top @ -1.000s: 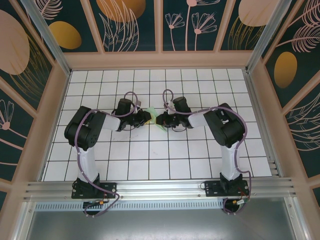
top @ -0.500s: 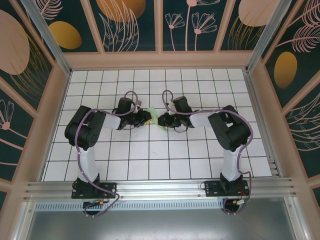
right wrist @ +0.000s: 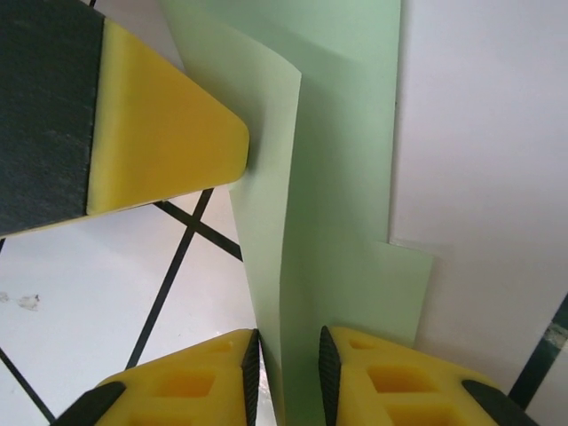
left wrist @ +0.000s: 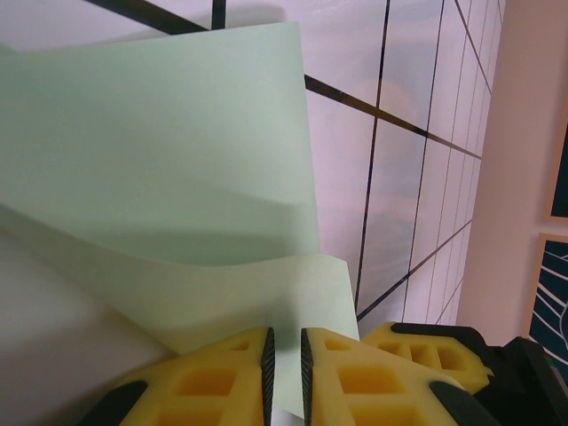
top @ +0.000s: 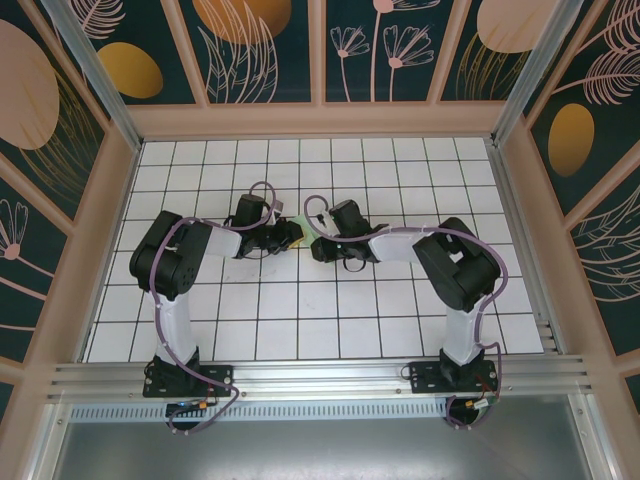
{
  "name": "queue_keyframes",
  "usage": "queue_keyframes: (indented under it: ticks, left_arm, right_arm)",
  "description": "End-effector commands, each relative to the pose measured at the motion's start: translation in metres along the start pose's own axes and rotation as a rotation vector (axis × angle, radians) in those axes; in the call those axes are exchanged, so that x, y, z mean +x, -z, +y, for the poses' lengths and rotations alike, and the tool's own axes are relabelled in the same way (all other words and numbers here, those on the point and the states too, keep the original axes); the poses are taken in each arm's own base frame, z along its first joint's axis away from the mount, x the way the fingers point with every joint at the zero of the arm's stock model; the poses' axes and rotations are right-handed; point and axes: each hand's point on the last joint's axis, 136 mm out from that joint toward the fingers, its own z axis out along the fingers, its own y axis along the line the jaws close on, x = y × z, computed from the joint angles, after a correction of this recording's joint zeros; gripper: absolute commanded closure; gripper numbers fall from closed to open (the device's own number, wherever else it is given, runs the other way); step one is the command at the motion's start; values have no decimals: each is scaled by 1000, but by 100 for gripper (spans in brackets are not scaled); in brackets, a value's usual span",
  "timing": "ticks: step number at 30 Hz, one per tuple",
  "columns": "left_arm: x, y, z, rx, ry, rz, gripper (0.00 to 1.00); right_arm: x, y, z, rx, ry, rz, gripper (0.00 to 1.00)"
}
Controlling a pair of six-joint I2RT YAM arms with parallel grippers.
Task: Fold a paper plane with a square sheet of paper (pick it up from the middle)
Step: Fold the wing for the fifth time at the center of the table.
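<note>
My left pincer (left wrist: 286, 342) is nearly shut. Its 2 yellow pads stand a little apart at the lower edge of the square sheet of paper (left wrist: 169, 151), which rises from them in a curved, pale green sweep, 1 layer lapped over another. My right pincer (right wrist: 288, 346) has its pads a little apart, with a creased fold of the same sheet standing in the gap. I cannot tell whether they press on it or only flank it. In that wrist view, 1 yellow pad of my left pincer sits just against the sheet's edge at the upper left. From above, both pincers meet tip to tip near the middle of the white tiled counter (top: 300, 320), with the sheet between them.
</note>
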Motion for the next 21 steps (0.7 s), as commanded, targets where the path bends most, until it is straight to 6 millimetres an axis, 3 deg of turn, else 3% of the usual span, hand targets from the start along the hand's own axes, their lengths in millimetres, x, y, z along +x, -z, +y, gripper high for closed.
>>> queue_keyframes:
  ticks: [1, 7, 10, 13, 17, 21]
  left_arm:
    - [3, -9, 33, -109, 15, -5, 80]
    - [2, -9, 31, -110, 8, -5, 80]
    - [-2, -6, 22, -97, -12, -10, 80]
    - [-11, 1, -1, -62, -60, -31, 78]
    - [-22, 15, -37, 8, -139, -82, 73]
    - [-23, 25, -52, 57, -185, -117, 68]
  right_arm:
    - [1, 1, -6, 51, 56, -2, 75]
    - [8, -1, -6, 31, 92, 0, 84]
    - [8, 0, -6, 0, 73, -6, 94]
    - [5, 5, -3, -75, 14, -21, 100]
    - [1, 14, 3, -183, -52, -58, 100]
    - [1, 20, 5, -269, -126, -73, 100]
